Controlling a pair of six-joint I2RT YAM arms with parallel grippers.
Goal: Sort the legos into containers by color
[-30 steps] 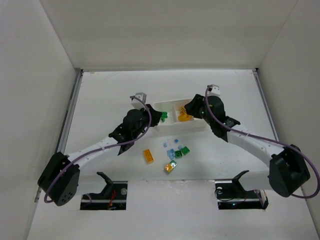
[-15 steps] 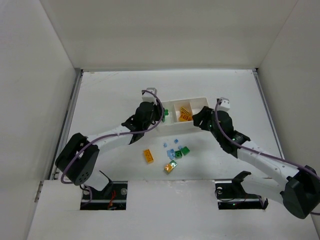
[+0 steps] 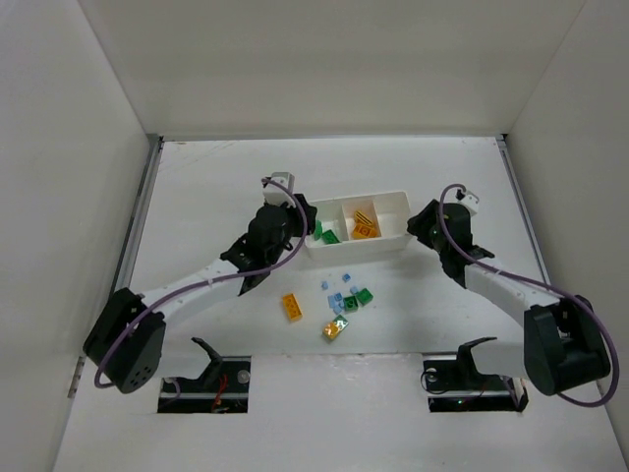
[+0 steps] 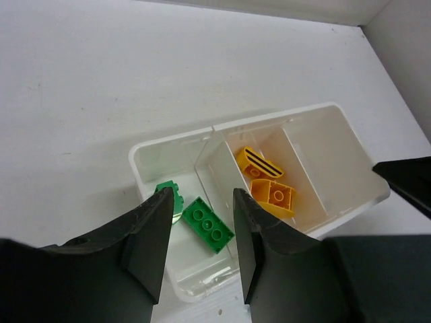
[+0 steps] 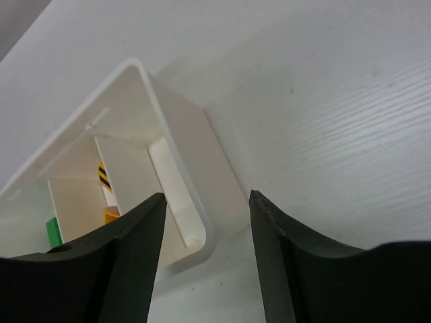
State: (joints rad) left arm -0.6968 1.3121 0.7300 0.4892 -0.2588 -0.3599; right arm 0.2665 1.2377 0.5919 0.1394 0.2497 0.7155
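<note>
L gripper (image 3: 305, 218) sits at left end of tray (image 3: 359, 247), above the left compartment. In the wrist view the L gripper (image 4: 201, 215) is part-open: clear gap betw. fingers, nothing in it.

Seen through that gap, in the left compartment:
- two green bricks (image 4: 209, 224)
- one lies flat w/ studs up
- the other is by the end wall, partly hidden behind a finger

Middle compartment holds two yellow bricks (image 4: 273, 195), one w/ black stripes on top.

R gripper (image 3: 425, 222) is just beside right end of tray. Touching or not: can't tell from top view. In the wrist view the R gripper (image 5: 205, 202) has its fingers well apart and is empty. The tray's right-end corner shows betw. them but is not clamped.

Loose legos lie on table (image 3: 197, 197), on near side of tray and apart from it:
- orange brick (image 3: 292, 306) alone, to the left
- cluster (image 3: 346, 295) of pale blue + green pcs, bunched close together
- yellow/green pc (image 3: 335, 327), nearest the arm bases

No. of pcs in cluster: too small to tell.
</note>
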